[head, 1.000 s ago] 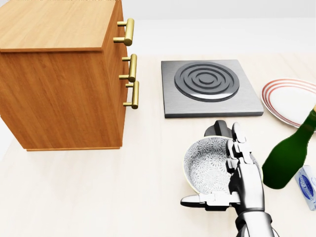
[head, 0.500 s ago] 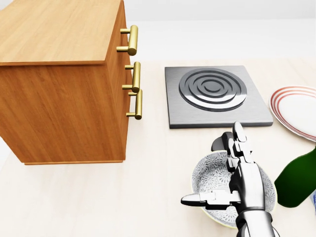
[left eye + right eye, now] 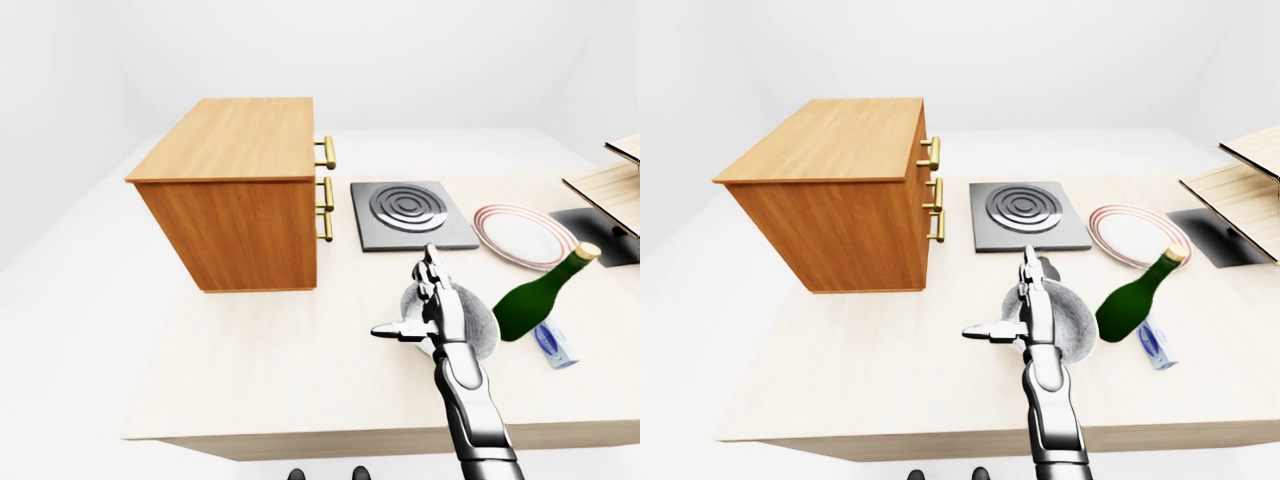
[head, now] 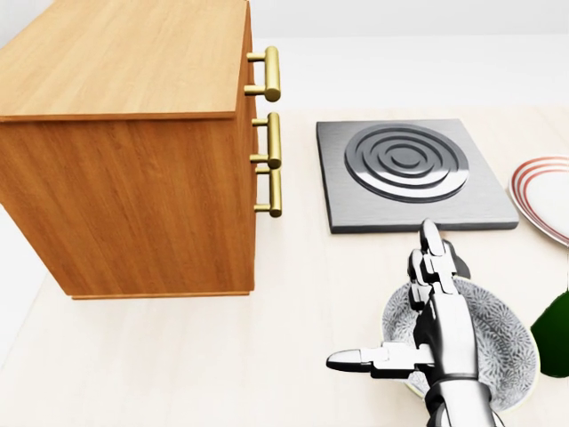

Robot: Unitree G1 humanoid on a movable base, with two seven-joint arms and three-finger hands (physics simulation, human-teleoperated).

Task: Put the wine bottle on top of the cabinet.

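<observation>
A pale wooden table (image 3: 250,370) is filling most of the eye views, sitting in a plain white room. On its left part a boxy brown wooden cabinet (image 3: 232,190) with three brass handles is standing with its flat top bare. To the right of it, a square grey stove plate (image 3: 410,213) with dark concentric rings is lying flat, and further right a white plate with red rim rings (image 3: 524,236). The dark green glass wine bottle (image 3: 535,296) with a tan top is standing upright near the table's right edge, well apart from the cabinet. Just left of it a patterned grey-white bowl (image 3: 480,325) is sitting. The silver right hand (image 3: 430,312) is hovering over the bowl, fingers spread apart and gripping nothing. A small blue-and-white packet (image 3: 553,343) is lying beside the bottle's base.
</observation>
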